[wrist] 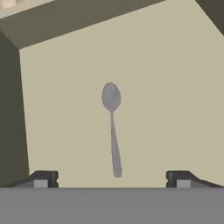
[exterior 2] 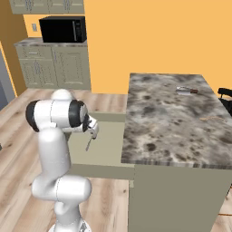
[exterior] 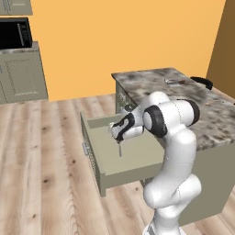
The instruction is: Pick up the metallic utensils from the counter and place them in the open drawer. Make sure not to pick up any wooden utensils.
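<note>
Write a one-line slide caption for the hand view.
Open gripper above the sage-green drawer, a silver spoon just below its spread fingertips.

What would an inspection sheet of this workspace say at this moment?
Surface: counter, mottled marble, with the drawer pulled open at its side.
Job's things: spoon under the gripper, over the drawer floor; whether it rests there cannot be told. Dark-handled utensil and wooden stick lie on the counter.
Clutter: nothing seen.
Grippers: gripper open above the drawer, its fingertips apart from the spoon.
Cables: nothing seen.
Surroundings: microwave above cabinets, orange wall, wooden floor.
</note>
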Controlling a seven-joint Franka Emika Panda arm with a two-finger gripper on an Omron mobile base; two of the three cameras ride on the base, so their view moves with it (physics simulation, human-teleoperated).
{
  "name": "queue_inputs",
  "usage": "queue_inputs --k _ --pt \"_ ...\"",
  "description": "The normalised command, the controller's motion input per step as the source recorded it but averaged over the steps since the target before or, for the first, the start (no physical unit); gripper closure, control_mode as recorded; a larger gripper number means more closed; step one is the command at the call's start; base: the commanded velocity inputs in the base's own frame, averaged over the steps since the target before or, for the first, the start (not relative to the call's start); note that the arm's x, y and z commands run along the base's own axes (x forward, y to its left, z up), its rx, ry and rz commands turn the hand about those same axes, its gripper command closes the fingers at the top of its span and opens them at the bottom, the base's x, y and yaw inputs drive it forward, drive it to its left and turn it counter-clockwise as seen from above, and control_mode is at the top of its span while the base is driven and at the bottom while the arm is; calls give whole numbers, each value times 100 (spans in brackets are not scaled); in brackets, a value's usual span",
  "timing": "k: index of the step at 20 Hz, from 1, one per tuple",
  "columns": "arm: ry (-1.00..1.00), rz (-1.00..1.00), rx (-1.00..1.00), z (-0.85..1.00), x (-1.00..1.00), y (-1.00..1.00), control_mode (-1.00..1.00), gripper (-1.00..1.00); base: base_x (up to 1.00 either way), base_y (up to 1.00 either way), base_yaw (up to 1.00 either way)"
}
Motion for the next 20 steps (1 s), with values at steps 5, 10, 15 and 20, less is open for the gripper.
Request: queue_inputs --k 5,10,15,20 --pt "0 0 8 100 -42 -1 -100 -100 0 0 0" --pt "0 -4 10 89 -34 -4 -100 -100 0 0 0" --pt "1 -11 2 81 -33 -10 -100 -100 0 0 0" --pt "14 -27 0 63 -42 -32 -100 -100 0 0 0"
